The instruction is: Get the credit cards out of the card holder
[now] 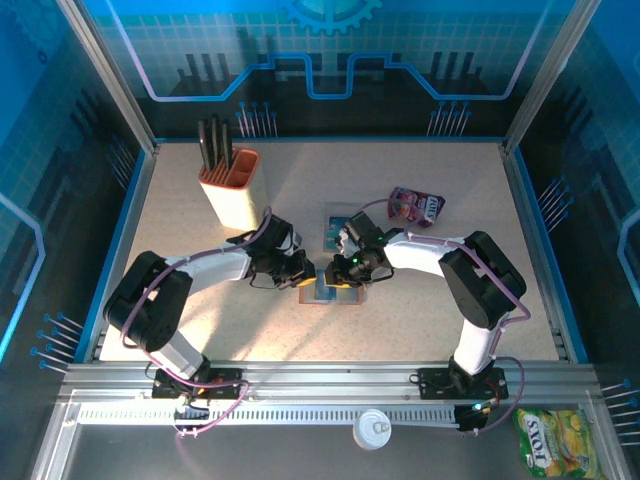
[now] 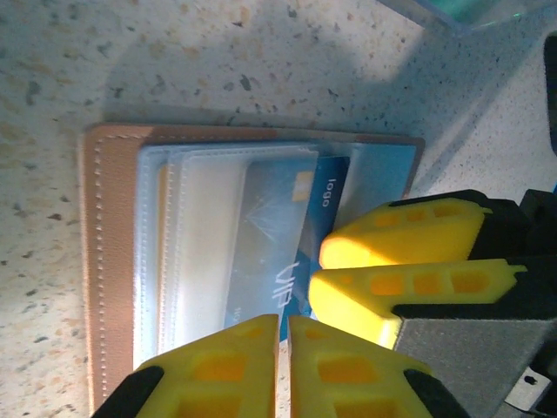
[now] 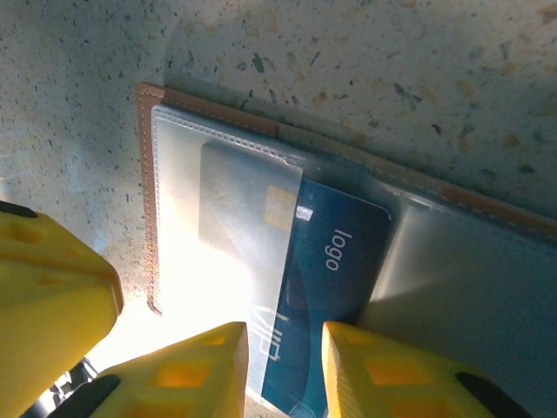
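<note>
Under the slightly parted right gripper (image 3: pixel 283 340) and the closed left gripper (image 2: pixel 283 335), neither clearly gripping, slide the blue card (image 3: pixel 339 252) straight out of the wallet (image 2: pixel 89 261).

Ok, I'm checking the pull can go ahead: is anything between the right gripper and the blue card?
Nothing visible does. The right gripper is right over the bare end of the blue card; the other end sits in the clear pocket of the wallet.

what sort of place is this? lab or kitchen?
Likely a lab robot cell, not a kitchen: blue printed wall panels, an aluminium rail, and staged props like the knife block on a speckled table.
</note>
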